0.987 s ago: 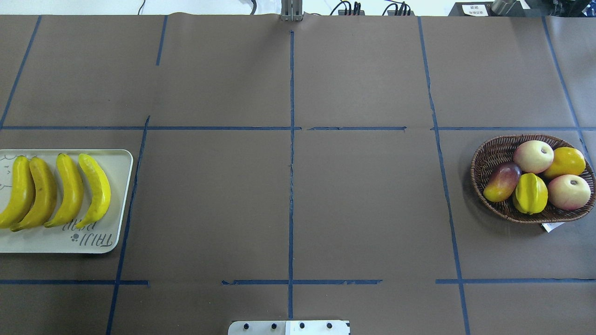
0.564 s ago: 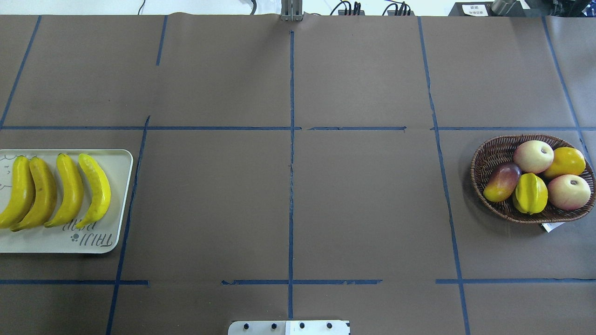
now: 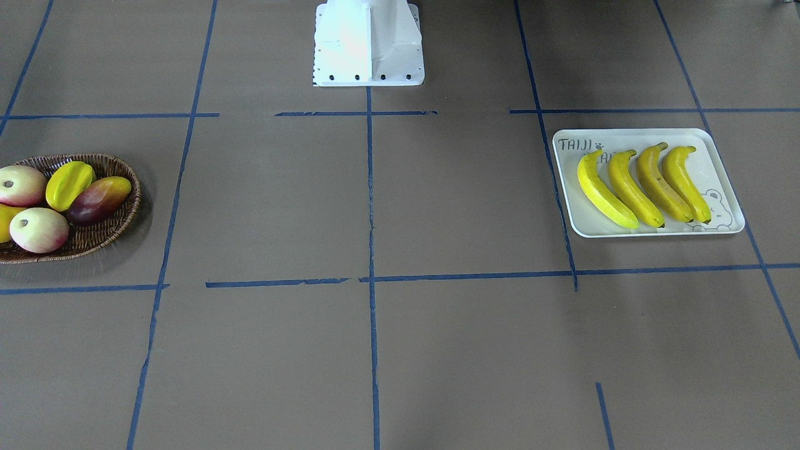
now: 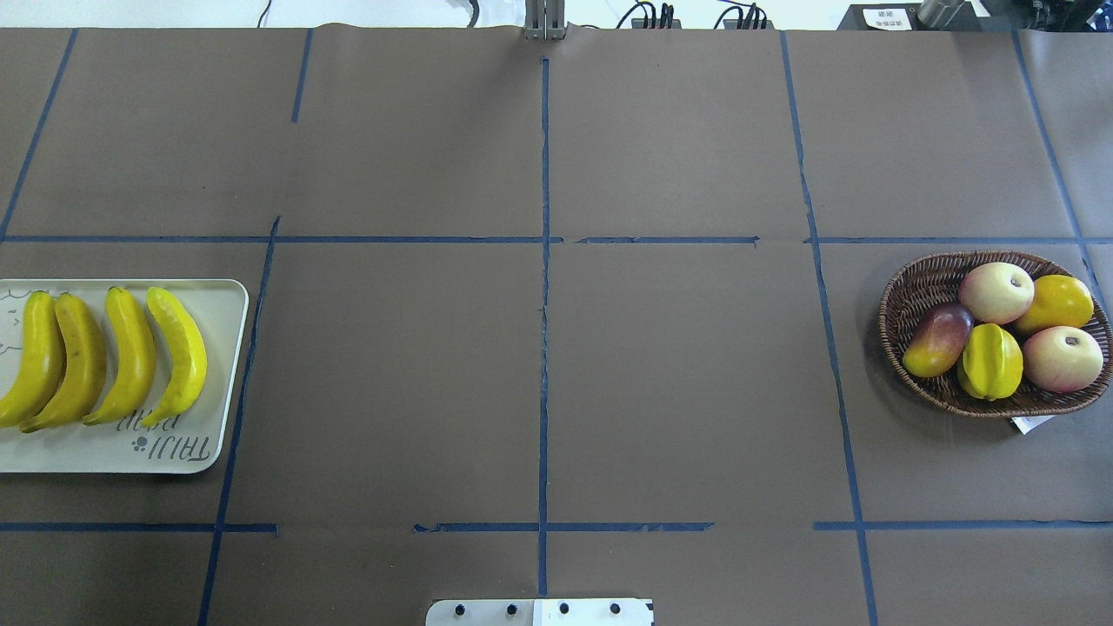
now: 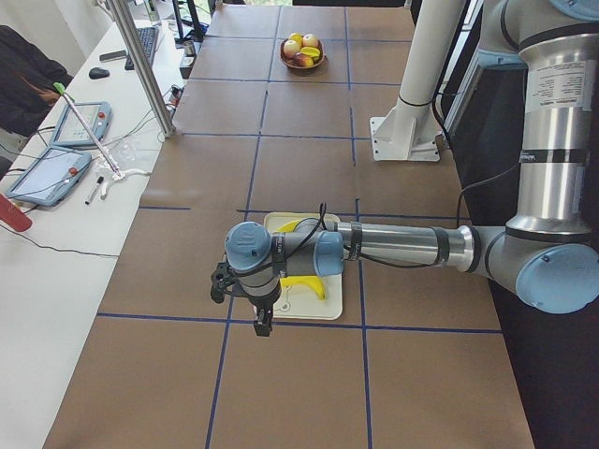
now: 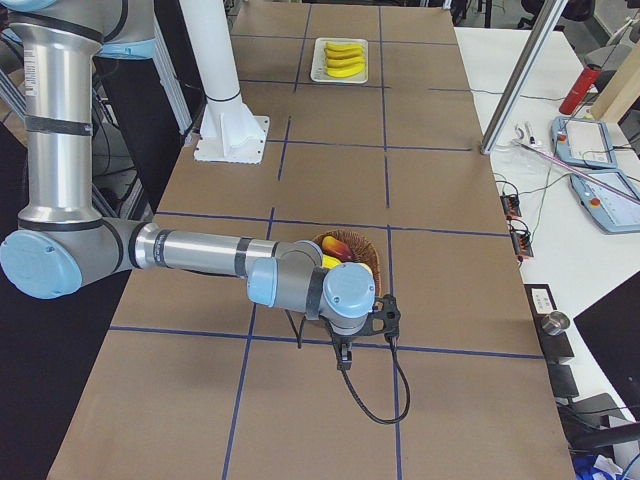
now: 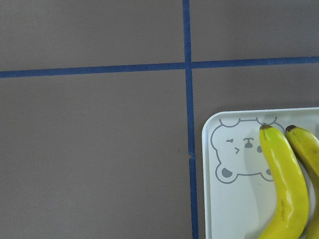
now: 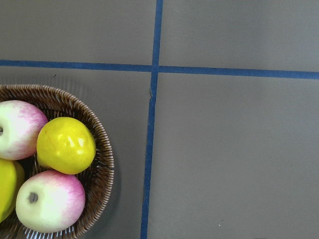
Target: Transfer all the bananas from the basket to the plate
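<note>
Left gripper (image 5: 265, 325) hangs just beyond the bear-print corner of the plate (image 4: 52, 454), clear of it. It shows only in the side view, so can't tell whether its fingers are parted or closed. The plate sits at the left end of the table (image 4: 678, 382), and all four bananas (image 4: 132, 355) lie on it in a row, side by side with curves matching. Further along is the white arm pedestal (image 3: 369, 44) at the robot-side edge, mid table. At the far right end is the basket (image 4: 917, 287), with no bananas in it. It holds a mango (image 4: 937, 339), a starfruit (image 4: 991, 361), two pink-cream apples (image 4: 996, 292) and a round yellow fruit (image 4: 1054, 303). Right gripper (image 6: 343, 360) hangs above the table just beside the basket, not touching. Again it shows side-on only, so finger state can't be told. Blue tape lines (image 4: 544, 348) grid the brown table cover.
</note>
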`<state>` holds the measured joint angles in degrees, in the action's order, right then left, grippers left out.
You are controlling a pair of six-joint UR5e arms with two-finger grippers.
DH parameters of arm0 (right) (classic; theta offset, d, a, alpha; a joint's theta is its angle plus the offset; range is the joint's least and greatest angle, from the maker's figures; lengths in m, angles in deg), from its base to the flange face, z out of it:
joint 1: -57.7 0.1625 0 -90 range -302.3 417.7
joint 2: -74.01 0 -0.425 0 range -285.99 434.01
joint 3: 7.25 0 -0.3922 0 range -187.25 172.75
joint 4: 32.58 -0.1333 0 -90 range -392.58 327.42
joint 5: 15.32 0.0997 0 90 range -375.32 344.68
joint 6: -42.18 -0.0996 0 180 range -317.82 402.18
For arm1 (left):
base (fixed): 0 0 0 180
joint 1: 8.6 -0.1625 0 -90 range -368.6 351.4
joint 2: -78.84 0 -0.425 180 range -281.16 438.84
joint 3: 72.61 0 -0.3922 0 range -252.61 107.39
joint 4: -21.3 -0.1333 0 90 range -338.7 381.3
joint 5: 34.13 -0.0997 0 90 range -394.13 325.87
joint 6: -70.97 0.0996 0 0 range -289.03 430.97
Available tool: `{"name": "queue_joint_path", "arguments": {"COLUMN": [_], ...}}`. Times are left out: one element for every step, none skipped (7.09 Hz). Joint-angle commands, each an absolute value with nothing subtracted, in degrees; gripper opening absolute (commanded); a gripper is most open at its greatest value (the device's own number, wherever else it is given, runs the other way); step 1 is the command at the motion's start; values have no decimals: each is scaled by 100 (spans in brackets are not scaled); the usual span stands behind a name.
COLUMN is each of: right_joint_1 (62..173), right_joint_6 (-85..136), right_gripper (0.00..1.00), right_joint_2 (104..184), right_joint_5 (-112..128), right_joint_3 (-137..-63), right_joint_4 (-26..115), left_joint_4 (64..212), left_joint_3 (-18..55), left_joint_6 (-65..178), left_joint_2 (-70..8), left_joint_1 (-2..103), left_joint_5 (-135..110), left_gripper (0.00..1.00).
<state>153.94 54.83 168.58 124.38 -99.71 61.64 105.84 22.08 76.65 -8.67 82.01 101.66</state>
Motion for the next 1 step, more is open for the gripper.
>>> {"name": "queue_joint_path", "arguments": {"right_joint_1": [15394], "right_joint_6": [5466], "right_gripper": [100], "right_joint_2": [16840], "right_joint_5": [12442], "right_joint_3": [-9980], "right_joint_4": [6164], "left_joint_4": [10585], "left_joint_3": [2214], "left_joint_6": [7659], "left_joint_2": [-870], "left_joint_1": [8201], "left_joint_5": [10166], "left_gripper": [100]}}
